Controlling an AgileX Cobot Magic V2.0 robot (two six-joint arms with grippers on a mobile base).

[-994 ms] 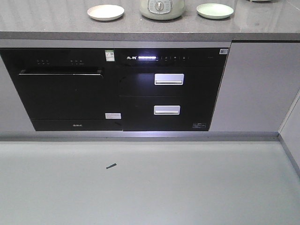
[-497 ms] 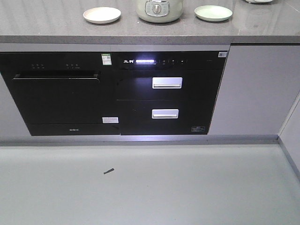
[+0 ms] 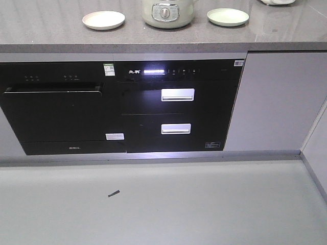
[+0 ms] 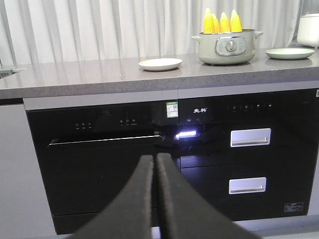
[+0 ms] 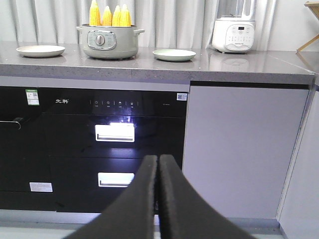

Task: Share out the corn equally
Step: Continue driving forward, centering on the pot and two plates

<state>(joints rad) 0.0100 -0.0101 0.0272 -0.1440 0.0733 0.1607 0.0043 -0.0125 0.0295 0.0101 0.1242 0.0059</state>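
Four corn cobs (image 4: 224, 22) stand in a pot (image 4: 212, 50) on the countertop (image 4: 89, 74).

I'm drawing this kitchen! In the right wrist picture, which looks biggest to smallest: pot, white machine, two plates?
1. Pot.
2. White machine, though it sits farther back, so this is unsure.
3. Cream plate and green plate look alike, so no ranking.

You face a long grey counter (image 3: 51, 38) with white curtains (image 4: 75, 30) behind it. Under it are a black door (image 3: 56, 117), two black drawers (image 3: 177, 109) with shiny handles, and a plain grey cupboard door (image 3: 271, 102). A small light (image 3: 153, 72) glows above the drawers. The grey floor (image 3: 214, 209) has one dark scrap (image 3: 113, 193).
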